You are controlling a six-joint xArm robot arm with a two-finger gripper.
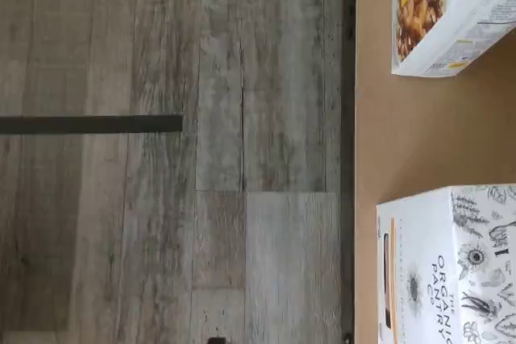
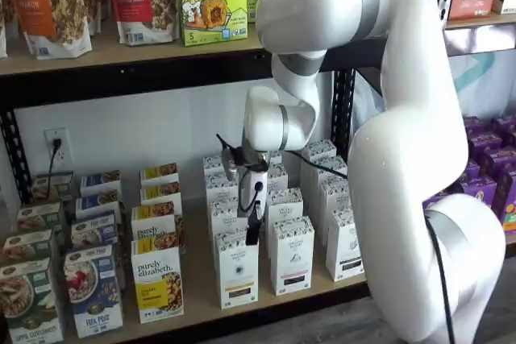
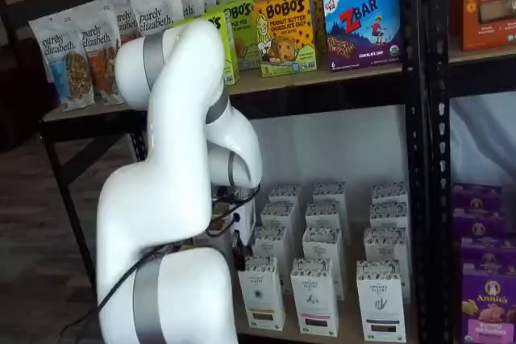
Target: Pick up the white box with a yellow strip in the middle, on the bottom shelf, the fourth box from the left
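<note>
Carefully here: keep clear of the purely elizabeth box (image 2: 158, 281) off to the left of the gripper (image 2: 253, 230), then centre over the white box (image 2: 237, 270), standing just below it at the front of the bottom shelf (image 2: 197, 288). Straddle only its narrow sides, without nudging the black-banded carton (image 2: 292, 257) just to the right. Fingers parted wide open. Hanging near vertical, elbow folded, wrist pointing down.

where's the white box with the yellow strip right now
In a shelf view the white box stands at the front of the bottom shelf, between the purely elizabeth box and a black-banded white carton, just below the gripper.
</note>
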